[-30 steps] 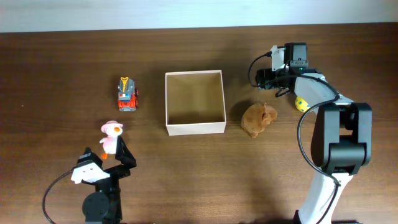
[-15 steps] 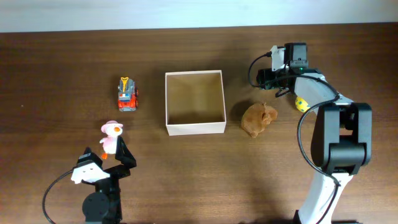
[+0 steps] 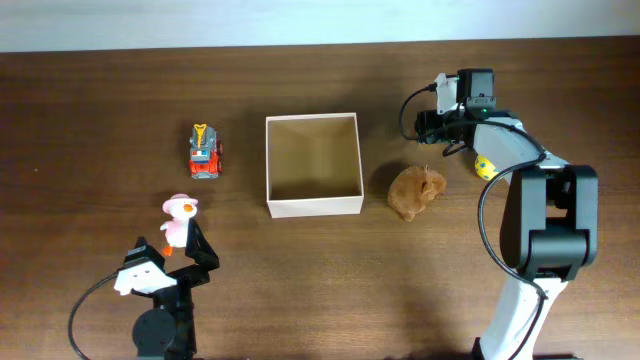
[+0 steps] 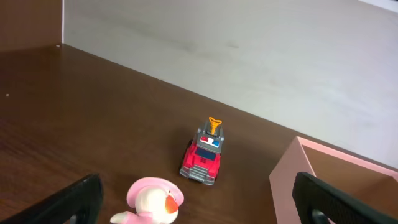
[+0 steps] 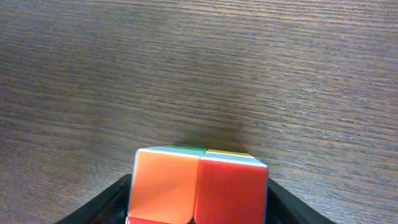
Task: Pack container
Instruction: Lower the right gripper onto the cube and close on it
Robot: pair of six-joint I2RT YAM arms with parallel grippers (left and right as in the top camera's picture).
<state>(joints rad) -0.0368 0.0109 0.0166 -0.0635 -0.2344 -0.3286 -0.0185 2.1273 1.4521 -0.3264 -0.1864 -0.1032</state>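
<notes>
The container (image 3: 313,206), a shallow white-walled box with a tan inside, stands empty at mid-table; its corner (image 4: 292,180) shows in the left wrist view. My right gripper (image 5: 199,202) is shut on a multicoloured puzzle cube (image 5: 199,183) that rests on the wood, one black finger against each side. From overhead the right arm covers that grip. My left gripper (image 4: 202,202) stands open and raised at the front left, with a pink duck toy (image 4: 155,202) between and just ahead of its fingers.
A red toy truck (image 3: 205,152) stands left of the container and beyond the duck (image 3: 180,220). A brown plush animal (image 3: 415,190) lies just right of the container, near the right arm. A pale wall runs along the table's far edge.
</notes>
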